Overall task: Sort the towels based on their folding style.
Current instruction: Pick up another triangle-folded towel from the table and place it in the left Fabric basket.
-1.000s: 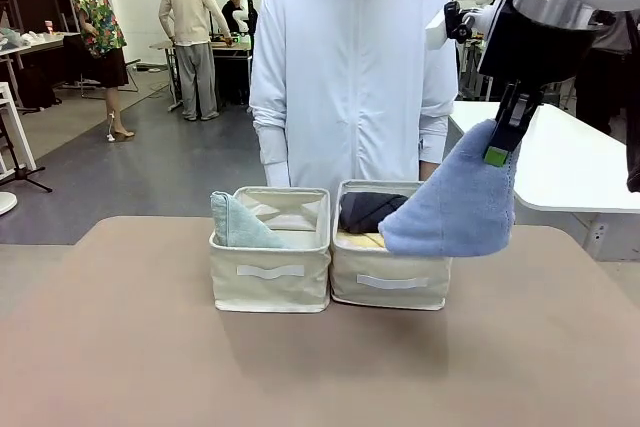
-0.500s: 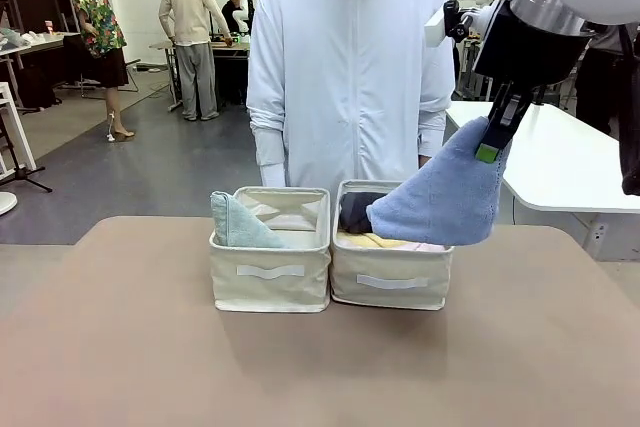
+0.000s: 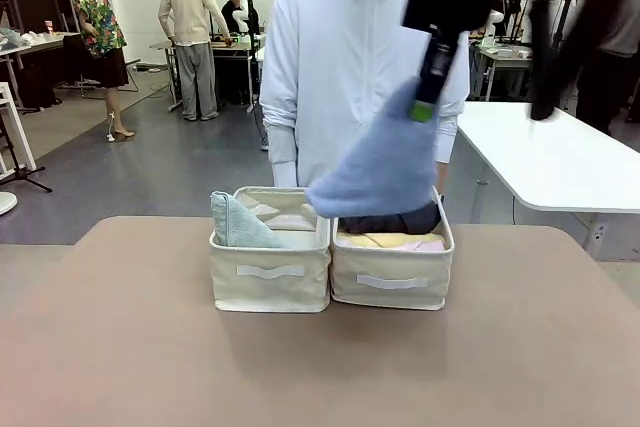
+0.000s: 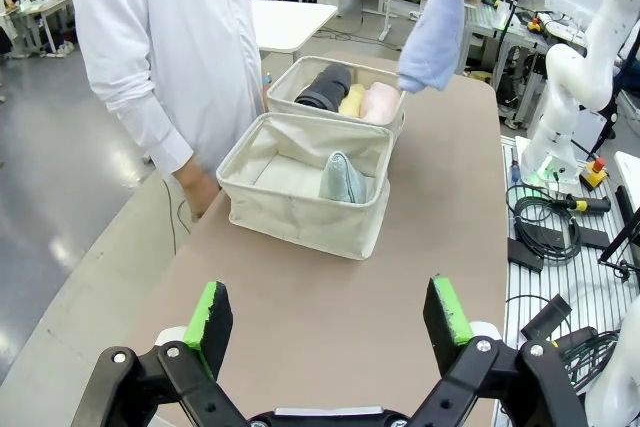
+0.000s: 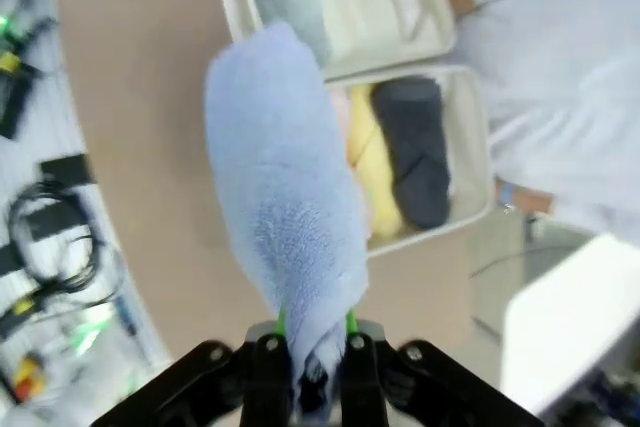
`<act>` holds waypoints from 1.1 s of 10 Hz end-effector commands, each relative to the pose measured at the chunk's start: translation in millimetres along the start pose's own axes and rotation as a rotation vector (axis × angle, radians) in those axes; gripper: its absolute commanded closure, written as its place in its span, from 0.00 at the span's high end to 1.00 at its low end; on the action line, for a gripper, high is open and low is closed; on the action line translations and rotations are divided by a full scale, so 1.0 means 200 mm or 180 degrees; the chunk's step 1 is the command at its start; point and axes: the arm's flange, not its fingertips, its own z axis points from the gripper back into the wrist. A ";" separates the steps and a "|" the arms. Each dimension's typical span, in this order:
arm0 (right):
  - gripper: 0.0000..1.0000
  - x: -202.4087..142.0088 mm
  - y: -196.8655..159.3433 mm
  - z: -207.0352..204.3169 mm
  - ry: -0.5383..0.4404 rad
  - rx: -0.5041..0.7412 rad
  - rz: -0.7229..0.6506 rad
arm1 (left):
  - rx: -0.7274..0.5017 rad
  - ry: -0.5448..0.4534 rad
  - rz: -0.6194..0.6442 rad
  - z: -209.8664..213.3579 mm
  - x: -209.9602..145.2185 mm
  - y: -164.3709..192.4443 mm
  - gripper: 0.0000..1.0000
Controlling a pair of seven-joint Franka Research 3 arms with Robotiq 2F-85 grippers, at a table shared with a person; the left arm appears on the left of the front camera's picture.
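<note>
My right gripper (image 3: 428, 97) is shut on the top of a periwinkle blue cone towel (image 3: 375, 172), which hangs over the two cream bins with its tip near their shared wall. The wrist view shows the same blue towel (image 5: 290, 197) pinched in that gripper (image 5: 308, 347). A pale green cone towel (image 3: 238, 224) leans in the left bin (image 3: 270, 272). Dark grey (image 3: 390, 222), yellow (image 3: 385, 240) and pink (image 3: 430, 242) rolls lie in the right bin (image 3: 390, 287). The white towel is hidden. My left gripper (image 4: 328, 312) hovers open over the table, well short of the bins.
A person in a white coat (image 3: 350, 67) stands right behind the bins, a hand (image 4: 200, 192) hanging by the table's edge. A white table (image 3: 550, 157) stands at the back right. Bare tabletop (image 3: 300, 367) lies in front of the bins.
My right gripper has carried the blue towel leftward, from beside the right bin's right edge to above the wall between the two bins. The bins and the other towels stayed put.
</note>
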 end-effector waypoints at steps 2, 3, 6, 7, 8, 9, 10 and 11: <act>0.15 0.35 -0.27 -0.07 0.0402 -0.0120 0.0238 | 0.0009 -0.0042 -0.0033 0.01 0.00 0.00 1.00; 0.15 0.42 -0.33 -0.14 0.0418 -0.0163 0.0239 | 0.0009 -0.0042 -0.0033 0.01 0.00 0.00 1.00; 0.15 0.54 -0.40 -0.33 -0.0046 -0.0075 0.0141 | 0.0009 -0.0042 -0.0033 0.01 0.00 0.00 1.00; 0.15 0.55 -0.41 -0.43 -0.0083 -0.0169 0.0019 | 0.0009 -0.0042 -0.0033 0.01 0.00 0.00 1.00; 0.15 0.54 -0.42 -0.52 -0.0082 -0.0194 -0.0051 | 0.0009 -0.0042 -0.0033 0.01 0.00 0.00 1.00; 0.15 0.54 -0.42 -0.59 -0.0149 -0.0155 -0.0110 | 0.0009 -0.0042 -0.0033 0.01 0.00 0.00 1.00; 0.15 0.54 -0.42 -0.65 -0.0322 -0.0077 -0.0171 | 0.0009 -0.0042 -0.0033 0.01 0.00 0.00 1.00; 0.15 0.54 -0.41 -0.71 -0.0499 0.0045 -0.0243 | 0.0009 -0.0042 -0.0033 0.01 0.00 0.00 1.00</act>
